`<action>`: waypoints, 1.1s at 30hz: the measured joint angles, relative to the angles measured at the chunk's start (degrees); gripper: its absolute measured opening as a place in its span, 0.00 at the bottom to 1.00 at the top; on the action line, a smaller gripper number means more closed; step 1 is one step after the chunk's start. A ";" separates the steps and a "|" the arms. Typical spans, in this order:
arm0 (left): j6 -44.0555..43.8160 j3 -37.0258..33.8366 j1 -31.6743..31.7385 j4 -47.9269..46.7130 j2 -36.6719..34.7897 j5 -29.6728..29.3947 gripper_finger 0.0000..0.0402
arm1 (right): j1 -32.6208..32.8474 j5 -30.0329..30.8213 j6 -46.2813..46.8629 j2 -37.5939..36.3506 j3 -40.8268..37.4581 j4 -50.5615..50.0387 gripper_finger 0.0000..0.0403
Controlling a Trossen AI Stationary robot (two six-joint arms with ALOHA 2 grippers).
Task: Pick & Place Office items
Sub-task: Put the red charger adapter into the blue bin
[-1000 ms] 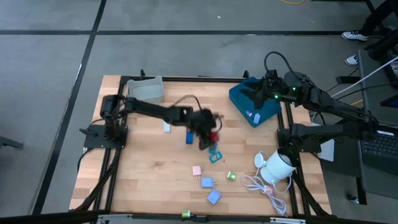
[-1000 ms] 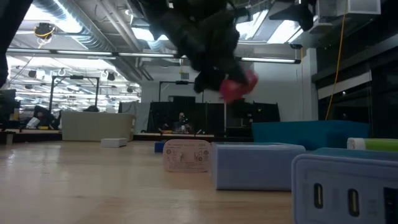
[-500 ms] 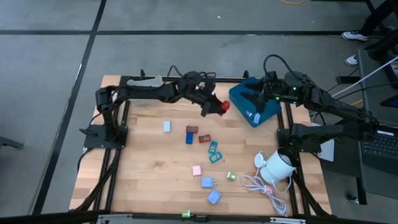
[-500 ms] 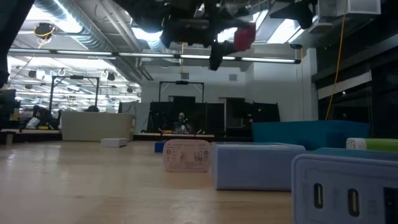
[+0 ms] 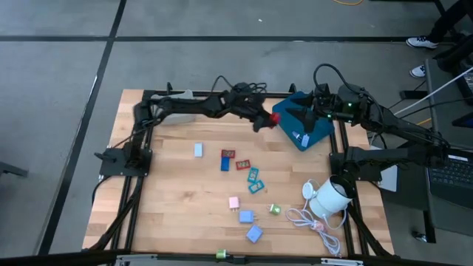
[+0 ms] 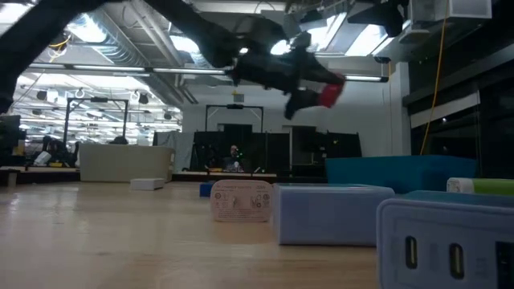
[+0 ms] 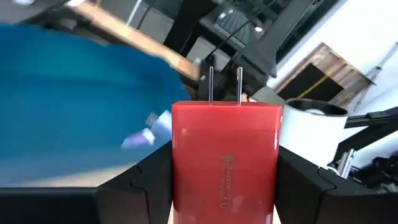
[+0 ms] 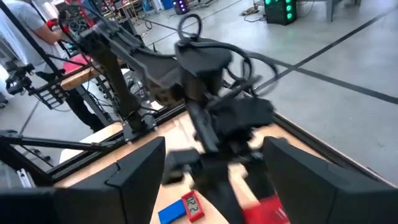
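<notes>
At the near edge of the wooden table point(image 5: 170, 222), around six o'clock, lie a light blue block point(image 5: 254, 234) and a blue plug adapter point(image 5: 245, 216), with a pink piece point(image 5: 233, 202) just beyond them and a small green piece point(image 5: 274, 209) toward five o'clock. At four o'clock stands the white round object point(image 5: 330, 196) with its coiled white cable point(image 5: 310, 219).

Near the table's centre sit two teal frames point(image 5: 255, 179), touching or nearly so, then a red flat piece point(image 5: 242, 165), a dark blue piece point(image 5: 225, 164) and another red flat piece point(image 5: 228, 154) close together. A light blue piece point(image 5: 199, 150) lies apart toward nine o'clock.

Farther back, at about one o'clock, the left gripper point(image 5: 267, 120) hangs in the air, jaws clamped on a red plug charger point(image 7: 225, 157), its two metal prongs pointing away from the wrist. The charger point(image 5: 273, 119) is held above the table just beside the near-left edge of the blue tray point(image 5: 316, 131). A grey tray point(image 5: 177, 108) sits at eleven o'clock.

The right gripper point(image 5: 307, 114) waits over the blue tray at the far side, jaws apart and empty.
</notes>
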 joint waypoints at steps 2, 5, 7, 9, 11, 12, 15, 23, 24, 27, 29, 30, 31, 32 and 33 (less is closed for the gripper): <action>0.78 6.59 0.01 -1.18 4.47 0.97 0.51 | -0.01 -0.23 0.32 0.00 0.00 0.01 0.69; 0.88 18.00 0.55 -5.49 12.67 2.27 0.51 | 0.01 -0.43 0.48 0.00 0.00 0.01 0.69; 1.34 26.53 0.97 -10.29 18.13 1.91 0.51 | -0.01 -0.42 0.89 0.00 0.00 -0.01 0.69; 2.54 35.13 1.16 -13.45 23.21 1.24 0.51 | -0.01 -0.43 1.34 0.00 0.00 -0.01 0.69; 3.57 43.62 1.37 -16.11 28.14 1.18 0.51 | -0.01 -0.42 1.55 0.00 0.00 -0.01 0.69; 3.67 46.95 1.48 -16.67 30.48 1.18 0.51 | 0.00 -0.44 1.85 0.00 0.00 -0.01 0.69; -1.83 42.57 2.02 -6.52 31.53 -0.13 0.51 | 0.06 -0.62 2.31 0.00 0.01 -0.11 0.69; 0.09 40.80 3.45 -6.22 33.23 -3.60 0.51 | 0.06 -0.65 3.62 0.00 0.02 -0.25 0.69; 0.92 40.80 3.40 -5.67 33.20 -4.76 0.51 | 0.06 -0.64 3.87 0.00 0.02 -0.27 0.69; 2.18 40.88 3.28 -2.67 33.10 -6.16 0.61 | 0.07 -0.66 4.62 0.00 0.02 -0.27 0.69; 2.22 40.88 3.41 -1.54 33.10 -7.50 0.68 | 0.06 -0.64 4.81 0.00 0.02 -0.27 0.69; 2.28 40.88 3.48 -1.18 33.10 -7.54 0.70 | 0.06 -0.64 4.87 0.00 0.02 -0.25 0.69; 2.27 40.88 3.56 -0.35 33.10 -7.53 0.72 | 0.06 -0.64 5.00 0.00 0.02 -0.25 0.69; 2.23 40.88 3.63 0.20 33.09 -7.53 0.73 | 0.06 -0.63 5.04 0.00 0.02 -0.25 0.69; 2.28 40.90 3.65 0.47 33.03 -7.54 0.74 | 0.06 -0.63 5.06 0.00 0.02 -0.25 0.69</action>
